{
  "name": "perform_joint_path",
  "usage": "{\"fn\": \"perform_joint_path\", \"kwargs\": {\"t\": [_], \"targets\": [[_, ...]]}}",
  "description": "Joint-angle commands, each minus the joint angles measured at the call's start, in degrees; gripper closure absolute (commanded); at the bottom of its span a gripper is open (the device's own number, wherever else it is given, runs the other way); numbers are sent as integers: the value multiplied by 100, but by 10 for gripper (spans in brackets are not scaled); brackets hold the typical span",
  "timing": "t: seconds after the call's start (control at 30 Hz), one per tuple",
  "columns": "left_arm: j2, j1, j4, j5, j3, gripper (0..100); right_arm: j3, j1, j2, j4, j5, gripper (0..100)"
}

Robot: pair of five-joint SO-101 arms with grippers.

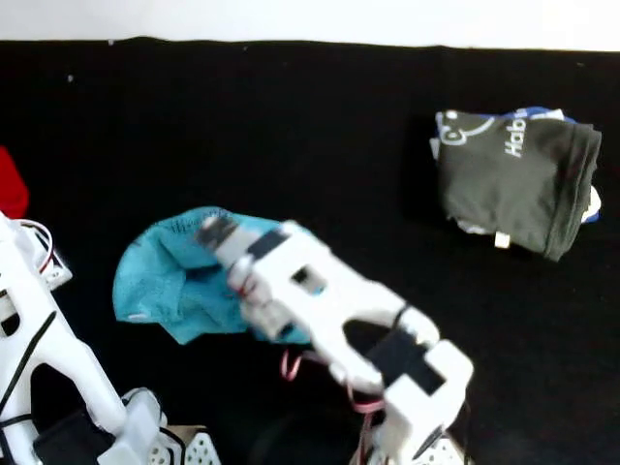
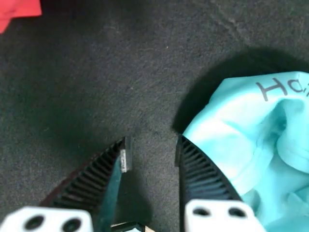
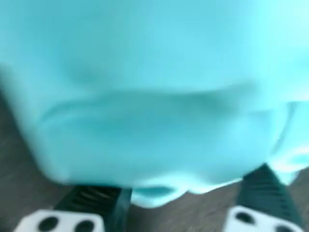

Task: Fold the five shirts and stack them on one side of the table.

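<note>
stack point(image 1: 518, 179), well apart from teal shirt point(image 1: 165, 276): done. teal shirt, and red shirt point(image 1: 12, 184) near it: to fold, i judge. left gripper point(image 2: 149, 150) beside it, right gripper point(image 3: 193, 188) over it, both with fingers apart.

You see a black cloth point(image 1: 291, 126) spread across the whole surface, and a white strip of background point(image 1: 310, 19) beyond its far edge.

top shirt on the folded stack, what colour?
Top shirt is dark grey with white print; high view shows it best.
</note>
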Motion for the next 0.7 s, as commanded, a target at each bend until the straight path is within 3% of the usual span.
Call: {"fn": "perform_joint_path", "kwargs": {"t": [0.0,0.2,0.37,0.53,0.67], "targets": [[-31,22,-70,-9,40,837,-505,1297,286,-330,-26,988],[-22,409,-70,-9,444,838,-1103,2686,286,-303,-18,994],[-22,752,-70,0,620,839,-1877,3433,286,136,-9,992],[-22,1015,-70,0,655,839,-2941,3530,286,1147,-9,976],[-22,1130,-70,9,637,837,-3864,3301,286,2123,-9,816]]}}
